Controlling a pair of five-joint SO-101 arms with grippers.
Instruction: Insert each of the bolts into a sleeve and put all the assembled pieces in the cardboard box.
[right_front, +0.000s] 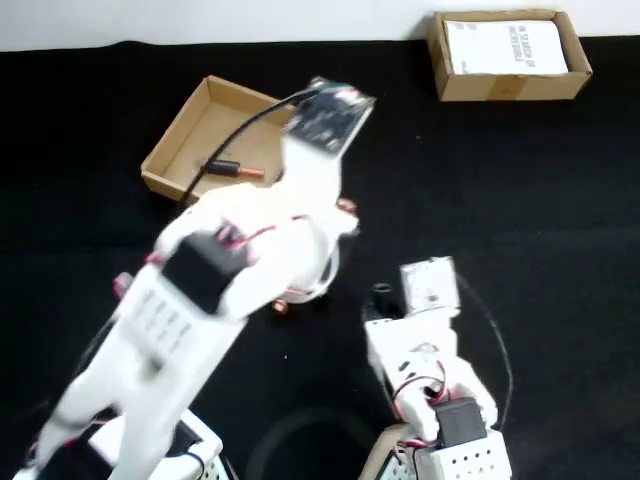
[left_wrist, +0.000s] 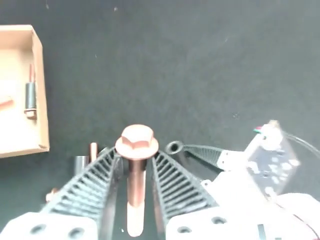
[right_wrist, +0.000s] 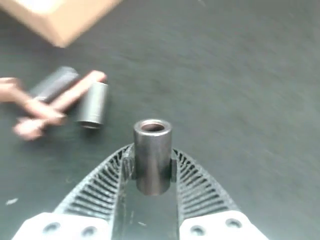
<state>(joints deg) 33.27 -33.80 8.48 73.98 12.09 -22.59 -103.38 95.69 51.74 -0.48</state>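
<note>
My left gripper (left_wrist: 136, 159) is shut on a copper bolt (left_wrist: 136, 142), hex head outward, held above the black table. My right gripper (right_wrist: 152, 159) is shut on a dark steel sleeve (right_wrist: 152, 137) that stands upright with its bore open. In the left wrist view, the right arm's dark fingertips (left_wrist: 192, 150) lie just beside the bolt. The open cardboard box (right_front: 180, 130) sits at the back left with two assembled pieces (right_front: 235, 170) inside. Loose sleeves (right_wrist: 93, 104) and bolts (right_wrist: 75, 90) lie on the table near the box's corner.
A second cardboard box (right_front: 508, 88) holding a white sheet stands at the back right. The left arm's white body (right_front: 200, 290) crosses the table's middle. The right arm (right_front: 425, 350) stands at the front right. Black cables trail over the cloth.
</note>
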